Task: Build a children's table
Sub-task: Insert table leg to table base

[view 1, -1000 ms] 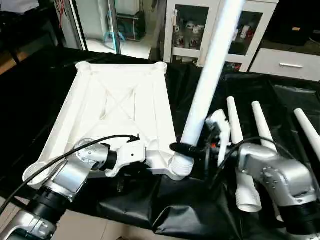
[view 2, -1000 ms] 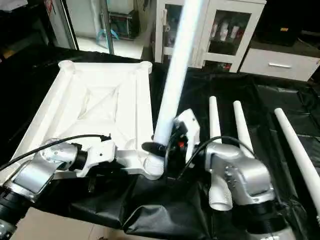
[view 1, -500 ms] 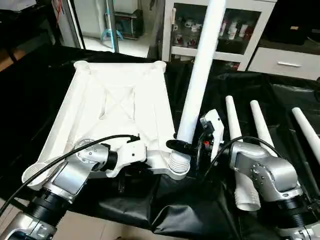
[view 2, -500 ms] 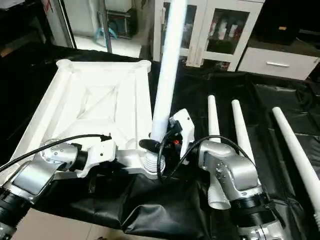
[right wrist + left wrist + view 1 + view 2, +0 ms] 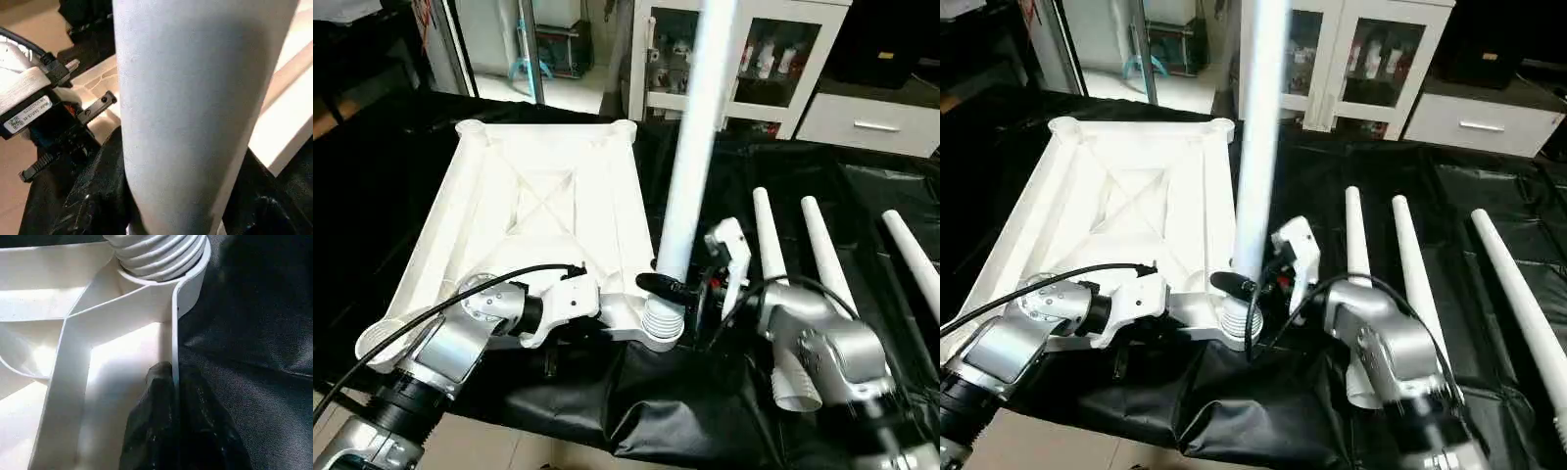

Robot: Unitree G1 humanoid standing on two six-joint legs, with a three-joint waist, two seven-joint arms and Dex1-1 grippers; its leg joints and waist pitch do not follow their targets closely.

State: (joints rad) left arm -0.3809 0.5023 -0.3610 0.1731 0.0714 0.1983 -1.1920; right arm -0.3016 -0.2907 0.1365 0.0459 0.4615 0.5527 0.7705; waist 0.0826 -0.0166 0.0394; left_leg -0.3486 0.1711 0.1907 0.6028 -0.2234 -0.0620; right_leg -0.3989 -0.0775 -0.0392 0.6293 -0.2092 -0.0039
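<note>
The white tabletop (image 5: 538, 206) lies upside down on black cloth, X-ribs up. My left gripper (image 5: 172, 377) is shut on its near rim, close to the near right corner socket (image 5: 661, 328). One white leg (image 5: 690, 147) stands nearly upright in that socket, with its threaded end (image 5: 156, 254) still showing above the rim. My right gripper (image 5: 674, 284) is shut on this leg just above the threads; the leg (image 5: 195, 112) crosses between its black fingers (image 5: 98, 196). Three more legs (image 5: 827, 255) lie side by side on the cloth to the right.
The black cloth (image 5: 636, 411) hangs over the table's near edge, with floor below. A white glass-door cabinet (image 5: 773, 59) and a drawer unit (image 5: 871, 122) stand behind the table. A black cable (image 5: 431, 308) runs along my left forearm.
The held leg has swung from leaning right to nearly upright over the corner socket, my right arm moving with it. The left gripper has kept its hold on the rim.
</note>
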